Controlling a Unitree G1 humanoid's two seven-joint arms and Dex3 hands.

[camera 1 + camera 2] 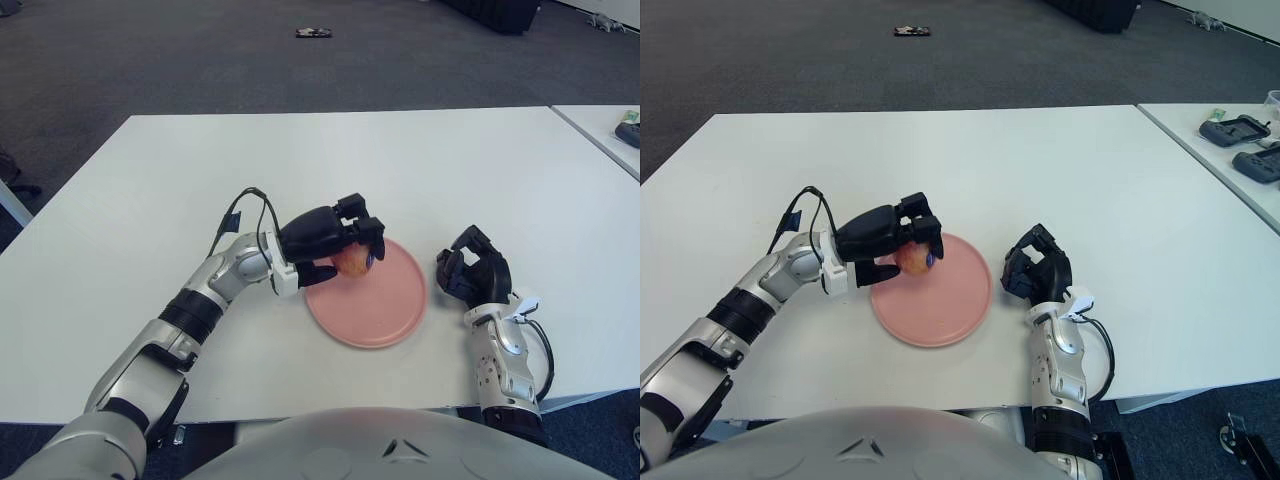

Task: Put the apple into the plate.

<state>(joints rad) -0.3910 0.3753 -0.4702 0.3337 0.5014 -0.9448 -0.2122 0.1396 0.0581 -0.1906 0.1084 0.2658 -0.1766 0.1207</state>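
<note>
A red-yellow apple (351,262) is held in my left hand (335,240), whose black fingers are curled over it. The hand and apple sit over the left part of the pink plate (385,305), low above or touching its surface; I cannot tell which. In the right eye view the apple (912,259) shows at the plate's (950,310) upper left. My right hand (473,270) stays idle just right of the plate, fingers curled and holding nothing.
The white table (420,170) carries the plate near its front edge. A second table (1240,130) at the right holds dark devices (1236,129). A small dark object (313,32) lies on the grey carpet beyond.
</note>
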